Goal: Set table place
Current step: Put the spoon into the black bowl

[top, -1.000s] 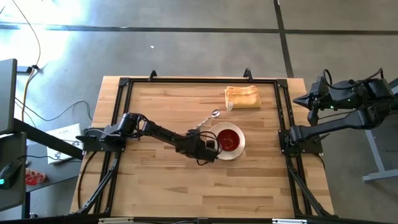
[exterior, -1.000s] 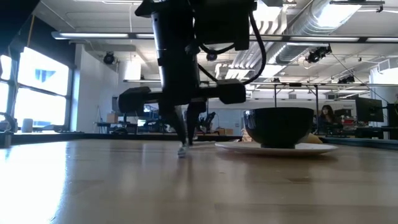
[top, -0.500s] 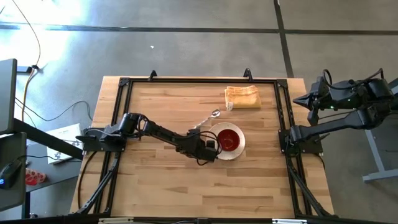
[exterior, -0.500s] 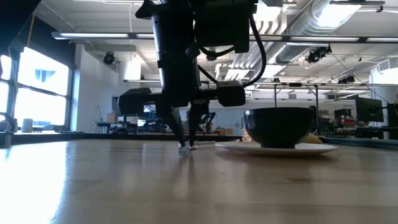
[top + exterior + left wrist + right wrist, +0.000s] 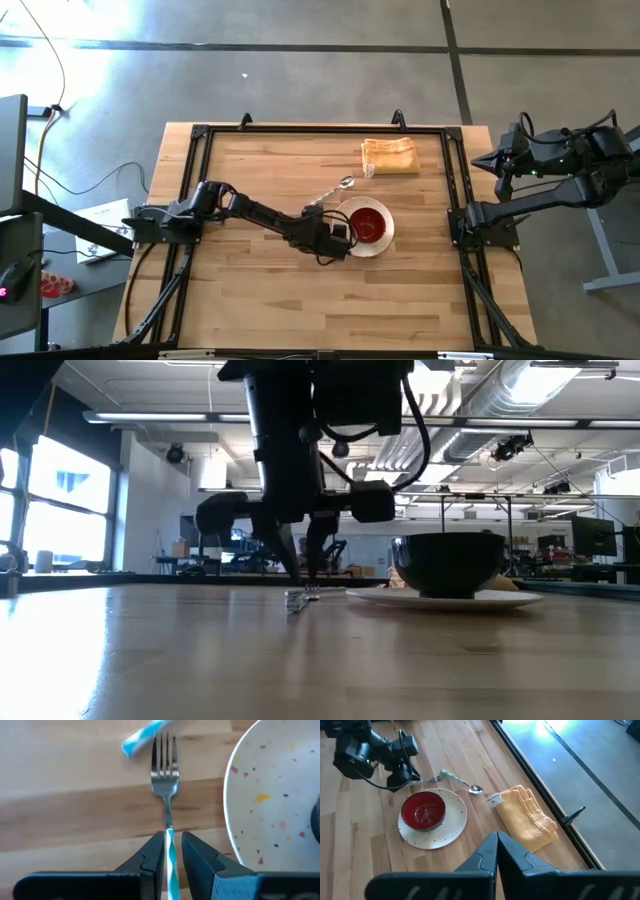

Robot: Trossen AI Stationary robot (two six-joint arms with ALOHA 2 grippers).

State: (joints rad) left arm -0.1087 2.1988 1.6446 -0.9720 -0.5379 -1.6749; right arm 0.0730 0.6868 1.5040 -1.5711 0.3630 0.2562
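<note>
Bowl (image 5: 367, 225) sits on plate (image 5: 385, 241); fork (image 5: 165, 767) lies just left.

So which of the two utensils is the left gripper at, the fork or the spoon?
The fork: the left gripper straddles its handle beside the plate, fingers slightly apart. The spoon lies farther off, toward the yellow cloth, untouched.

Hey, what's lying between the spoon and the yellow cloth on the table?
A small white tag lies there on the bare wood, at the cloth's corner near the spoon's bowl. The right wrist view shows it best.
</note>
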